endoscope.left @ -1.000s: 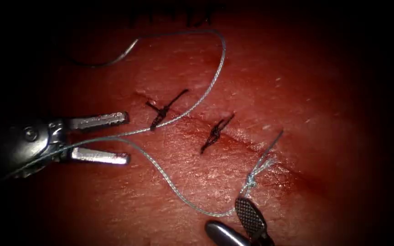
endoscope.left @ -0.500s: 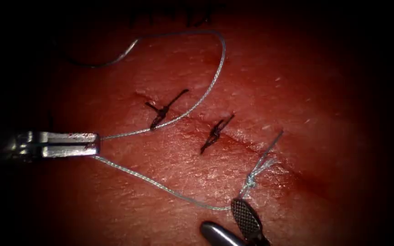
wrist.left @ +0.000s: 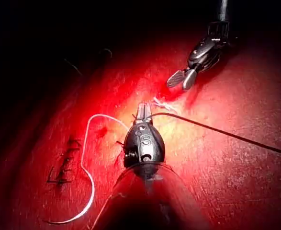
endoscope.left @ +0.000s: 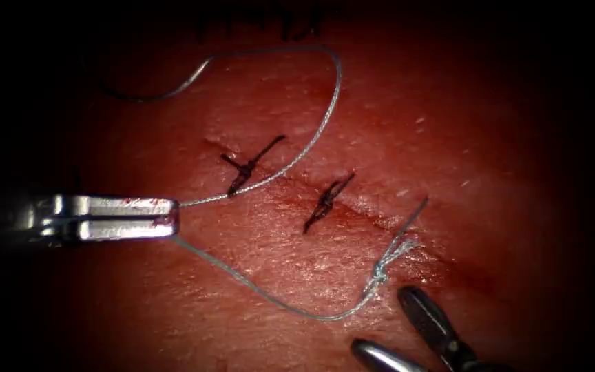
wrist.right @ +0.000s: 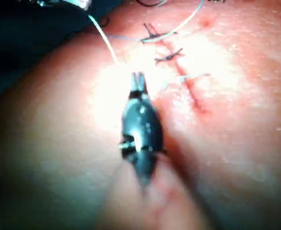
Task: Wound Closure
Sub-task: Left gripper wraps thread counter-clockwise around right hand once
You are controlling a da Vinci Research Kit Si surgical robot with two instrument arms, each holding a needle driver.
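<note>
Now the left arm's silver hand (endoscope.left: 173, 218) is clenched on the thin pale blue-grey braided thread (endoscope.left: 256, 293), left of the cut. From it one strand runs to a fresh knot (endoscope.left: 379, 275) on the slanting cut in the red pork tissue (endoscope.left: 490, 138); another arcs up to the slim curved steel needle (endoscope.left: 166, 93), lying free on the tissue at upper left, not driven in. The right arm's dark hand (endoscope.left: 397, 324) hangs released, grasping nothing, just beside the knot. Two dark knotted stitches (endoscope.left: 246, 167) lie further along. Thread looks limp, light, slippery; the needle stiff, best gripped mid-curve.
</note>
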